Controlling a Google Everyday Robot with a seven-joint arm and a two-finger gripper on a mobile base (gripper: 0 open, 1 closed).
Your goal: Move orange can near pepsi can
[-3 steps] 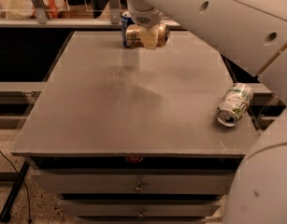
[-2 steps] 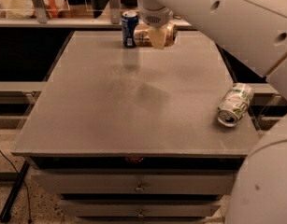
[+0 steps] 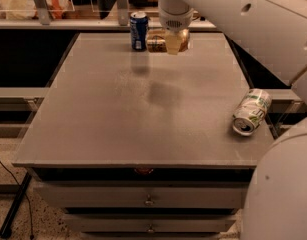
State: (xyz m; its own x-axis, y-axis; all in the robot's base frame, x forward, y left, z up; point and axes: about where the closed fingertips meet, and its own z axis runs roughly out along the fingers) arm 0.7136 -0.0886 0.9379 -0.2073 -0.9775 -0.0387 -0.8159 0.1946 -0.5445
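As the tool (image 3: 174,42) pinches the orange can (image 3: 156,41), it lies sideways toward the pepsi can (image 3: 138,30).

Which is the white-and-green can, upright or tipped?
Tipped: the white-and-green can lies on its side. The gripper holds orange can beside pepsi can.

We find a grey table (image 3: 118,119): pepsi can (image 3: 138,30) upright at far edge, white-and-green can (image 3: 251,111) lying near right edge. Gripper (image 3: 174,43) clasps orange can (image 3: 155,42) just beside the pepsi can.
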